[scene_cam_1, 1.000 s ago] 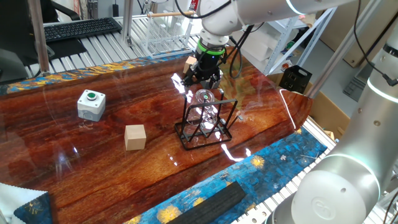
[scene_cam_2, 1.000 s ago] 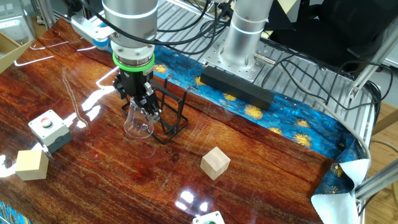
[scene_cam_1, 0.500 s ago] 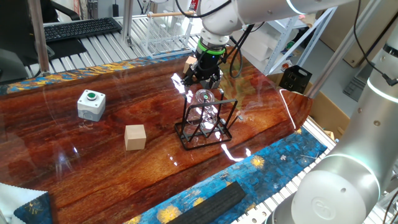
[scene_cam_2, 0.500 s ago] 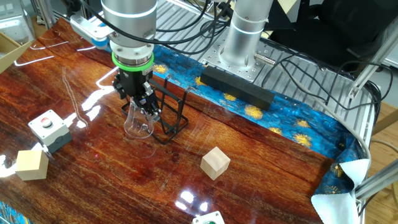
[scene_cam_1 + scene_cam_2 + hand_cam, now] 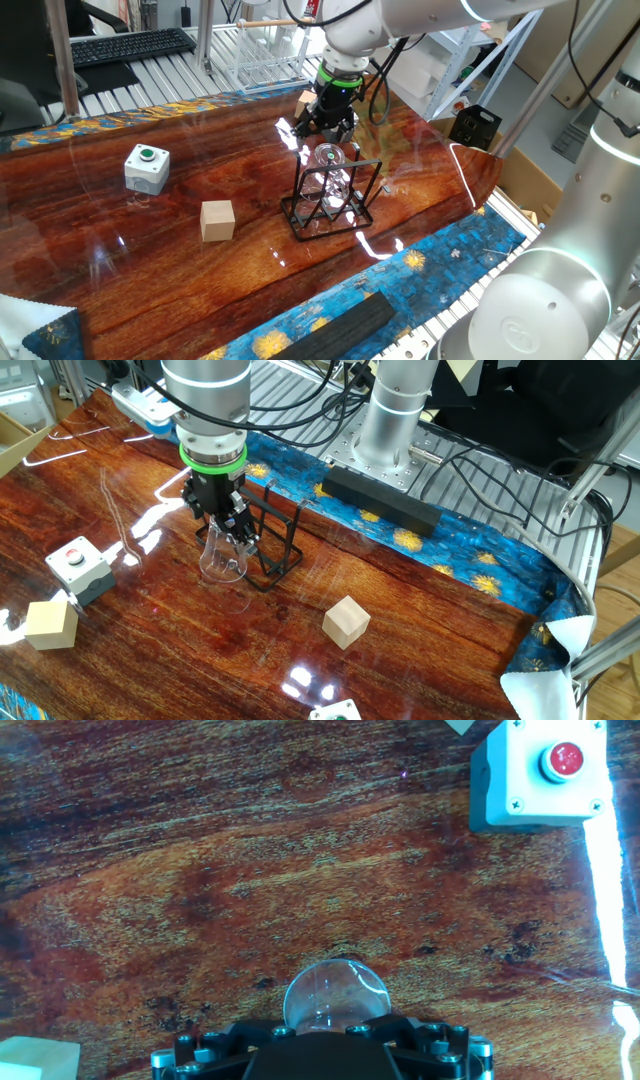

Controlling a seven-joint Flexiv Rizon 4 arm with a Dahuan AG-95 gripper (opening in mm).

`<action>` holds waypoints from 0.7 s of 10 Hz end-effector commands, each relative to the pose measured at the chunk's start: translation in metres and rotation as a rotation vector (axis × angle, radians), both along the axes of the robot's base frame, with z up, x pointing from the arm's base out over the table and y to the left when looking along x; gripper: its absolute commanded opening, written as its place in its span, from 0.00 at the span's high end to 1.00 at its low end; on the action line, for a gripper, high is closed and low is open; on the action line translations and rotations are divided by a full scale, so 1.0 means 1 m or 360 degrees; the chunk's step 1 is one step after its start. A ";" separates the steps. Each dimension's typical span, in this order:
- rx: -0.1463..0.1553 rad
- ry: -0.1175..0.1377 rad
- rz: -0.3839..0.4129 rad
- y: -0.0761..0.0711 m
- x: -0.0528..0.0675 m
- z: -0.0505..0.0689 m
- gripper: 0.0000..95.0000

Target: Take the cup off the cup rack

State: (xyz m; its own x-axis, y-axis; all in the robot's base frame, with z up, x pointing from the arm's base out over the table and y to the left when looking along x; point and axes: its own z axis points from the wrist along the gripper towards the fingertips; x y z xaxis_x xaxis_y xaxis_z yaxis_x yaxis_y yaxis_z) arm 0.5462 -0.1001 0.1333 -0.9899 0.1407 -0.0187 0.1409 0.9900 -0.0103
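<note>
The clear cup (image 5: 328, 172) hangs upside down on the black wire cup rack (image 5: 330, 205) in the middle of the wooden table. In the other fixed view the cup (image 5: 221, 557) sits on the left side of the rack (image 5: 275, 540), its wide mouth close above the table. My gripper (image 5: 326, 132) comes down from above, and its fingers (image 5: 226, 525) close on the cup's upper end. In the hand view the cup (image 5: 335, 992) shows as a glass dome right at the gripper (image 5: 335, 1032). The fingertips are hidden there.
A tan wooden cube (image 5: 217, 220) and a grey box with a green button (image 5: 147, 167) lie left of the rack. A box with a red button (image 5: 78, 565) and one more cube (image 5: 346, 622) (image 5: 50, 625) lie nearby. A large white wire rack (image 5: 260, 55) stands behind.
My gripper has stayed still. The cup and rack look the same.
</note>
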 end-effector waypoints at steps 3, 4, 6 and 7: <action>0.0004 0.0007 -0.0001 0.000 0.000 0.000 0.00; 0.0004 0.0006 0.0001 0.000 0.000 0.000 0.00; 0.0010 0.0004 0.0012 0.000 0.000 0.000 0.00; 0.0016 0.0004 0.0032 0.000 0.000 0.000 0.00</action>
State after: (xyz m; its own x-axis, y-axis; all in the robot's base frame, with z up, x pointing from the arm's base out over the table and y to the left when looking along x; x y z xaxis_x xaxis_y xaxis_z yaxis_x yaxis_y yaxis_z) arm 0.5462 -0.1004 0.1335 -0.9923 0.1227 -0.0148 0.1228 0.9924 -0.0043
